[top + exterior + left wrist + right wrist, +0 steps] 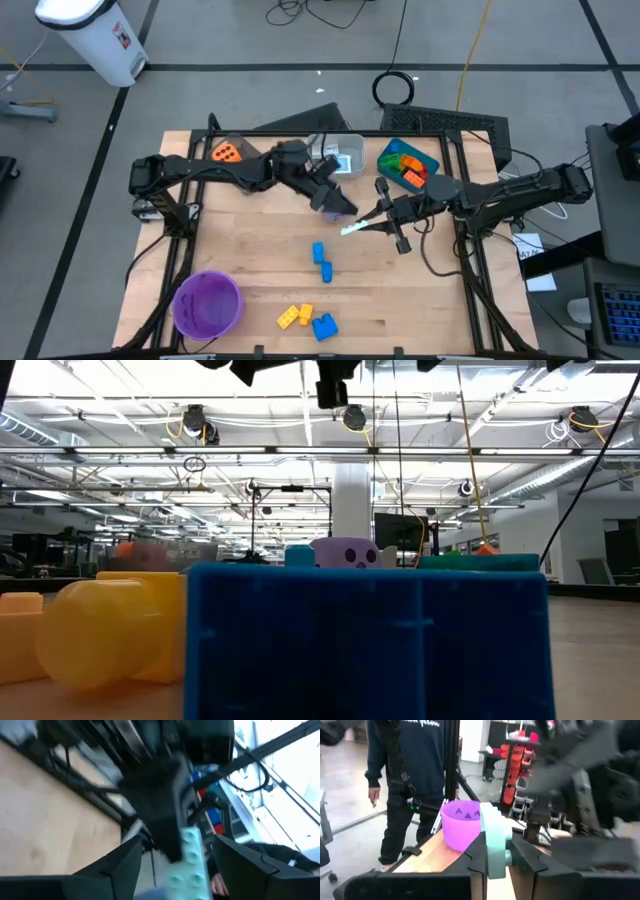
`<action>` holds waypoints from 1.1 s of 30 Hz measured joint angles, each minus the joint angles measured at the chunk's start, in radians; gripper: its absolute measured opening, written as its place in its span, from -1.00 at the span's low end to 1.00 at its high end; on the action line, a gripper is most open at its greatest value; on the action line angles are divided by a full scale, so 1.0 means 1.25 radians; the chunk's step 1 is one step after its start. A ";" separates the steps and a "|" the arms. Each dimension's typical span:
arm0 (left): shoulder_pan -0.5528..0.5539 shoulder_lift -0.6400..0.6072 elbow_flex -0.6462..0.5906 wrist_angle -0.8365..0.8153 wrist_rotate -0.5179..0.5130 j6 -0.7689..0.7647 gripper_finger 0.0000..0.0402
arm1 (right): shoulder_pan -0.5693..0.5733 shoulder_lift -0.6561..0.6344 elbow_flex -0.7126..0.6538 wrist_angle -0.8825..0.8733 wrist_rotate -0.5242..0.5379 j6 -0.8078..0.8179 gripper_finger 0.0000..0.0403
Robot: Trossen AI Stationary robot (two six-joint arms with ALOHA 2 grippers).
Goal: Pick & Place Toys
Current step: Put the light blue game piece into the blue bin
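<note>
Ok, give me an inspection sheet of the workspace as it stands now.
Surface: wooden table, bare planks at the centre.
Job's things: pale green brick clamped in the right gripper; two blue bricks mid-table; yellow brick beside a blue brick at the near edge; orange die at the far left corner.
Clutter: purple bowl near left; teal bin of mixed bricks and a white bin at the far edge.
Grippers: left gripper open, next to the right gripper above mid-table.
Cables: coil on the floor behind the table.
Surroundings: person in dark clothes standing beyond the table; white bin on the floor.
</note>
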 joint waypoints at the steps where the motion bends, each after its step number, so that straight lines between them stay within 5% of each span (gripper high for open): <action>1: 0.009 0.000 0.000 0.011 -0.002 0.008 0.27 | 0.000 -0.010 0.000 0.000 0.000 0.002 -0.80; 7: 0.073 0.000 0.000 0.066 0.000 0.027 0.32 | -0.001 -0.088 0.000 -0.071 0.083 0.022 -0.80; 20: 0.141 0.000 0.000 0.157 -0.086 0.073 0.22 | -0.147 -0.257 0.000 -0.555 0.582 0.126 -0.80; 25: 0.119 0.000 0.000 0.172 -0.132 0.086 0.26 | -0.263 -0.263 -0.012 -0.680 0.588 0.186 -0.80; 33: 0.073 -0.001 0.000 0.249 -0.137 0.090 0.23 | -0.402 -0.259 -0.105 -0.678 0.554 0.204 -0.80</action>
